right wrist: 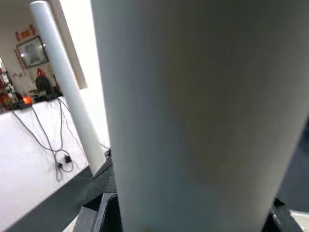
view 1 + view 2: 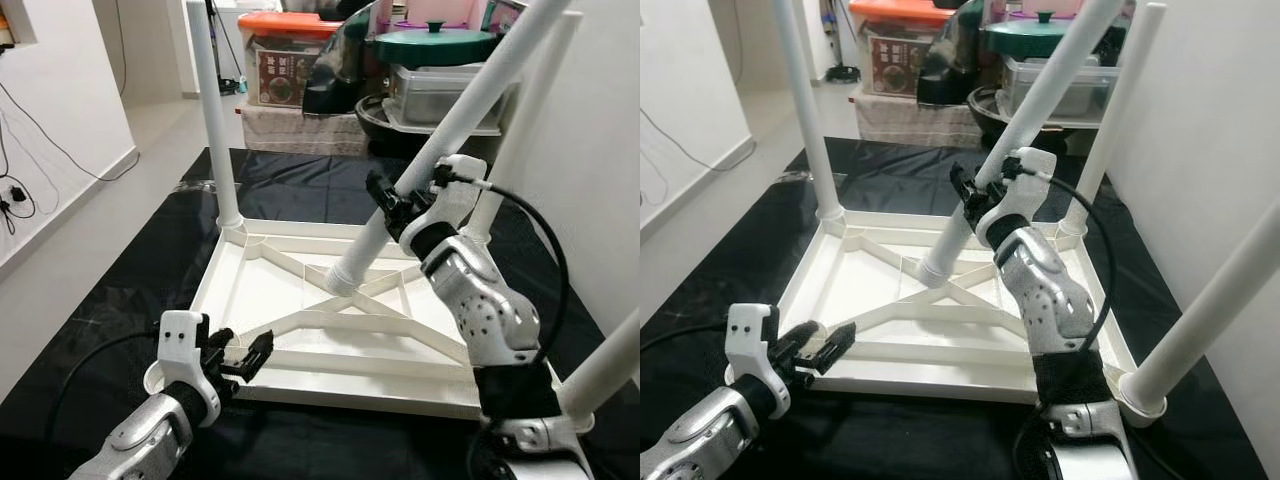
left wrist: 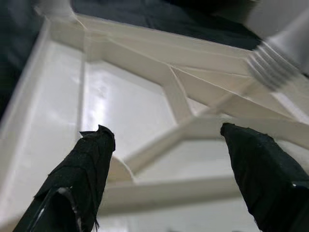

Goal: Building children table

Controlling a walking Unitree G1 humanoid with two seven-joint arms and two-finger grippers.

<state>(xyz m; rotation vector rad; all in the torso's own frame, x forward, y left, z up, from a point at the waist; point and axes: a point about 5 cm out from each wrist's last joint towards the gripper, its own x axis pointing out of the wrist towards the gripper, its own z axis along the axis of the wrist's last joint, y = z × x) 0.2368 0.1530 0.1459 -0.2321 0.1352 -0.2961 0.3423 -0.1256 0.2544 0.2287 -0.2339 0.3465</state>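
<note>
A white table top [image 2: 250,300] lies upside down on a black mat [image 2: 120,290]. Three white legs stand in its corners: far left [image 2: 215,110], far right [image 2: 525,120] and near right [image 2: 612,362]. My right gripper [image 2: 393,205] is shut on a loose fourth leg [image 2: 470,100], held tilted. That leg's threaded end [image 2: 343,277] hangs just above the crossed ribs at the middle of the top. My left gripper [image 2: 246,354] is open, low over the front left part of the top, with nothing between its fingers [image 3: 84,174]. The near left corner socket [image 2: 157,377] holds no leg.
Behind the table stand a storage box with an orange lid [image 2: 285,55], a green pot lid [image 2: 435,42] on grey containers, and a dark bag. A white wall runs close along the right. Cables [image 2: 15,195] hang by the left wall.
</note>
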